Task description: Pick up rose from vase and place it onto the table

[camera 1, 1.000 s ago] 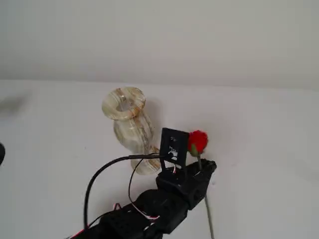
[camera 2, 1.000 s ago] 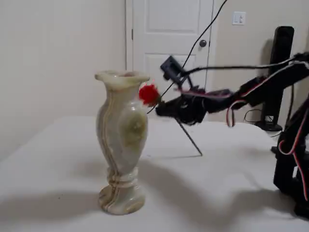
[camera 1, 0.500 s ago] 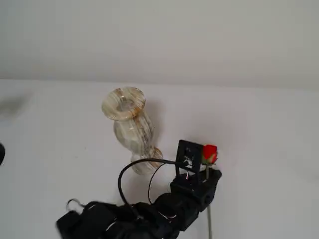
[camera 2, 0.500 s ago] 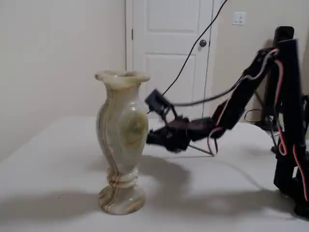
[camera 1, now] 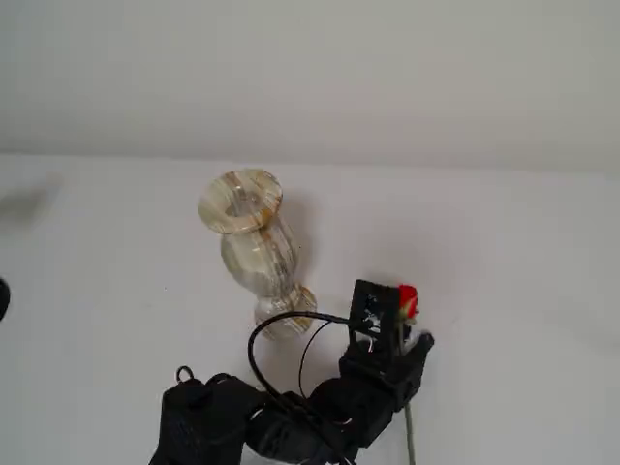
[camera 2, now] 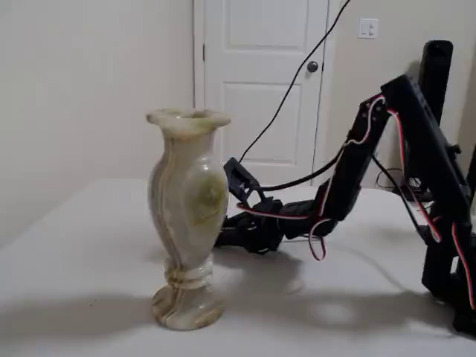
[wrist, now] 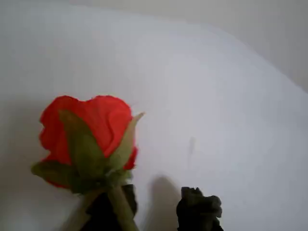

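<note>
Vase [camera 1: 254, 242] upright, centre-left of a fixed view, mouth empty. Rose [wrist: 86, 139] lower left in wrist view, out of vase; stem runs down beside left finger. Gripper [wrist: 156, 207] bottom centre there: fingers show gap between tips, stem is being let go, exact closure cannot tell. In a fixed view gripper [camera 1: 402, 339] sits lower centre-right, low over table [camera 1: 504, 291], right of vase foot. Judgement: placing step. Lower until stem lies flat, keep opening slowly, retract away from vase.
</note>
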You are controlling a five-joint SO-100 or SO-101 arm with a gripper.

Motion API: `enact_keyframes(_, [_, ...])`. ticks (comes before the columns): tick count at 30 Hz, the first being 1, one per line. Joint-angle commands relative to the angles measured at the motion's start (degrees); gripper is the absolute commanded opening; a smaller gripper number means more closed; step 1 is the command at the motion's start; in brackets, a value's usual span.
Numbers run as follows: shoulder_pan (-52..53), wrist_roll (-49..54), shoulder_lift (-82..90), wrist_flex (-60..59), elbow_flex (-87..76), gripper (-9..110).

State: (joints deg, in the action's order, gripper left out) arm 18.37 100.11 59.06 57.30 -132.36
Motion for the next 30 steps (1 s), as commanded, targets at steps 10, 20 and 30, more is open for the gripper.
enact_keyframes(10, [1.85,2.20,0.62,2.02,3.16,42])
enact_keyframes(20, [3.96,8.79,-0.09,6.68,4.92,32])
enact_keyframes(30, [5.01,11.25,-0.09,10.11,4.57,37])
